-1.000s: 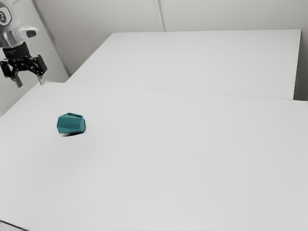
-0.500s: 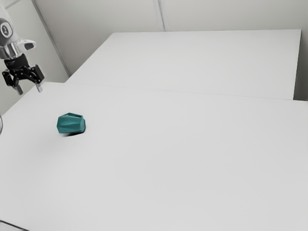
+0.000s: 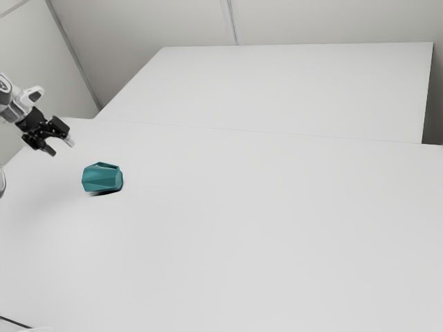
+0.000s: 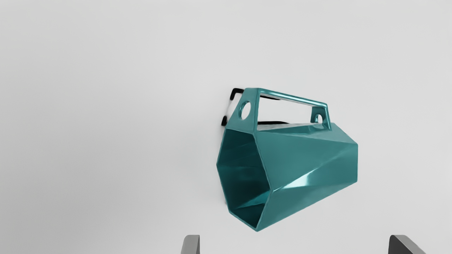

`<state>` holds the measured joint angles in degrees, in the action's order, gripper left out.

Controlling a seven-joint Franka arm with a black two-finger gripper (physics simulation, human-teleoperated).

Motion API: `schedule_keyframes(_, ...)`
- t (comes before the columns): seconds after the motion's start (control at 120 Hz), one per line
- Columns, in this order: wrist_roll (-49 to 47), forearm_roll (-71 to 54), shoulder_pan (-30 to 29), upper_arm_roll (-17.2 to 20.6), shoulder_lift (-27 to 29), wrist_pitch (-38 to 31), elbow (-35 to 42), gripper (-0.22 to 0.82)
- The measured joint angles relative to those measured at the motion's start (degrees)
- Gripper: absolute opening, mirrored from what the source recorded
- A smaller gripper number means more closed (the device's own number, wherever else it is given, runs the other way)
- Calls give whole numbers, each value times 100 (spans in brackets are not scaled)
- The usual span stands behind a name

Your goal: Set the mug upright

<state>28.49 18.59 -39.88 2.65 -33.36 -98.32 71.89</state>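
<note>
Clock = ext. view, mug [image 3: 102,178] as hub, 12 at top. Bare surface [image 3: 263,228] runs wide from 1 to 7 o'clock: room to pass there. Main obstacle: the mug, on its side, handle [image 4: 247,123] toward 12. Gripper [image 3: 60,146] is up at 10 o'clock w/ open air btwn it & mug. Pale rounded thing [image 3: 1,182] at 9 o'clock, well apart from mug, ID unclear, could block that side. Wrist view: gap btwn fingers [image 4: 191,245] looks wider than mug; handle, on mug's far side from fingertips, has see-through opening.
</note>
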Motion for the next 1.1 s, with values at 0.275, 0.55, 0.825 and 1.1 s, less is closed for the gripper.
schedule_keyframes(0.275,994,1354,-227,-1,-180,-463,617,58)
schedule_keyframes(0.55,1821,2218,-298,-1,-181,-655,1166,58)
schedule_keyframes(0.825,2434,2638,-296,7,-228,-700,1398,58)
schedule_keyframes(1.1,2826,2773,-289,29,-233,-697,1556,58)
